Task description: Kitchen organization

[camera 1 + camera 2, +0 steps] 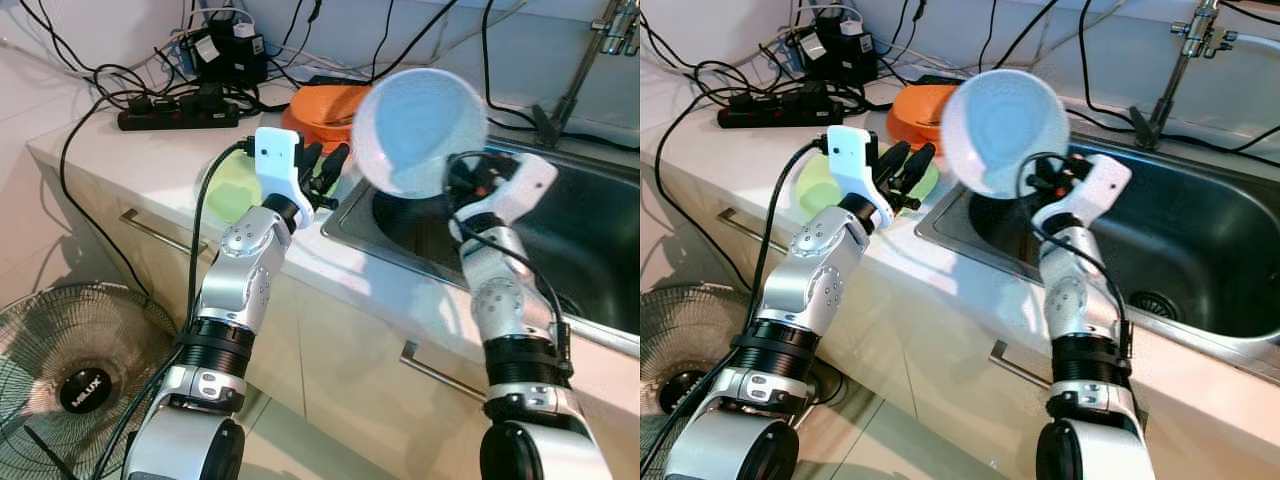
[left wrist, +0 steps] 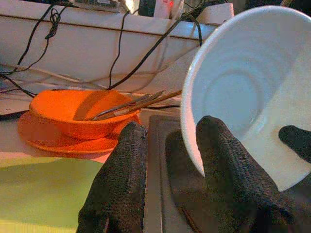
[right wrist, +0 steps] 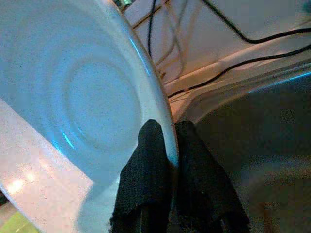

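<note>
One white bowl (image 1: 420, 130) is pinched at its rim by the right end effector (image 3: 167, 160), tilted above the sink (image 1: 560, 230) edge. Left end effector (image 1: 322, 165), fingers parted and empty, hovers just beside it, over the bench (image 1: 140, 160).

A white bowl (image 1: 420, 130) is tipped on its side in the air, its rim pinched by the right hand (image 3: 167, 160), its hollow facing the left hand (image 1: 325, 172). Just beyond the left hand, an orange bowl (image 2: 80, 114) holding utensils (image 2: 131, 104) stands upright on an orange plate (image 2: 48, 138); a green plate (image 1: 235, 190) lies flat beneath that hand.
</note>
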{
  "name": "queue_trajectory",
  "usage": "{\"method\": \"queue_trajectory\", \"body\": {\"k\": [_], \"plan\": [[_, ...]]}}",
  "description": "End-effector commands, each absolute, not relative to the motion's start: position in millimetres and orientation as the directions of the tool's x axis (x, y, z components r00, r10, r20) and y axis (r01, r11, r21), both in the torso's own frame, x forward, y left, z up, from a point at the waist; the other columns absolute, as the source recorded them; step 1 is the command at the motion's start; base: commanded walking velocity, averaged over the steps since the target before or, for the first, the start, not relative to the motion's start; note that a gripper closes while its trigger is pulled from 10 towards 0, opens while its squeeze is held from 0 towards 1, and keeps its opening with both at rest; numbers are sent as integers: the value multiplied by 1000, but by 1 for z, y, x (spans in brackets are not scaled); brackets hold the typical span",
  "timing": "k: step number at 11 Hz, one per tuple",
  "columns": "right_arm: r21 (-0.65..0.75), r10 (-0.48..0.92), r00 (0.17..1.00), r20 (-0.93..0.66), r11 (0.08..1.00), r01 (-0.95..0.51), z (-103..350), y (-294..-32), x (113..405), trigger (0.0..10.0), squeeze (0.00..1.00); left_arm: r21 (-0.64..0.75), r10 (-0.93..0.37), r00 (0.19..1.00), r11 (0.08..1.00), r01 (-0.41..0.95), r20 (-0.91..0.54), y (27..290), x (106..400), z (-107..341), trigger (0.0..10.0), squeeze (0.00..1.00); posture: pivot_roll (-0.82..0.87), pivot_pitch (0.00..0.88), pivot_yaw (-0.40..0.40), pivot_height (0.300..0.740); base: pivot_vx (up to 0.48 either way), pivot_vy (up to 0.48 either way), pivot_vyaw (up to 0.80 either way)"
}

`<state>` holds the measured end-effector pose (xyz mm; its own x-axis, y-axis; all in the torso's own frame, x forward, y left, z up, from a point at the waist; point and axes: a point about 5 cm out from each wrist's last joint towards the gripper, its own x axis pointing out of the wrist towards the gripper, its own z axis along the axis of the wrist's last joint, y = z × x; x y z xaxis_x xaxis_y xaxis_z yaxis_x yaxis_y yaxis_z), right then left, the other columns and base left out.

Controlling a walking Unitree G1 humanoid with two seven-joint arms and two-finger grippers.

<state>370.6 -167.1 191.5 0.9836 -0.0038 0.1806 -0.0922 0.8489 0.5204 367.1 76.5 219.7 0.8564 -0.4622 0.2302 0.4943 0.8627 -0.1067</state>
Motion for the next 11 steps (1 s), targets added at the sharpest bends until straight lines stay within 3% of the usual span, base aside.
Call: {"method": "queue_trajectory", "body": {"k": [1,3,4,6,7,11], "plan": [[529,-29,972,235,842,-103,208,-171,374,0,0,-95,-467,851,861,499,238,76,366,223,10000,0,122,6,34,740,0,0,0],[519,-77,971,225,853,-52,208,-182,376,0,0,-97,-470,851,860,502,235,76,366,222,10000,0,122,9,35,740,0,0,0],[456,-98,973,210,890,-8,206,-189,379,10000,0,-91,-493,842,849,521,220,73,364,219,10000,0,123,10,35,740,0,0,0],[332,-135,977,166,940,73,200,-199,383,10000,0,-86,-535,823,826,557,191,68,360,213,10000,0,126,12,34,740,0,0,0],[180,-172,979,112,972,150,194,-206,387,10000,0,-73,-573,803,805,589,161,64,355,207,10000,0,130,12,32,740,0,0,0],[-61,-218,976,10,974,218,178,-210,393,10000,0,-59,-635,768,766,640,86,59,346,194,10000,0,136,14,30,740,0,0,0]]}}
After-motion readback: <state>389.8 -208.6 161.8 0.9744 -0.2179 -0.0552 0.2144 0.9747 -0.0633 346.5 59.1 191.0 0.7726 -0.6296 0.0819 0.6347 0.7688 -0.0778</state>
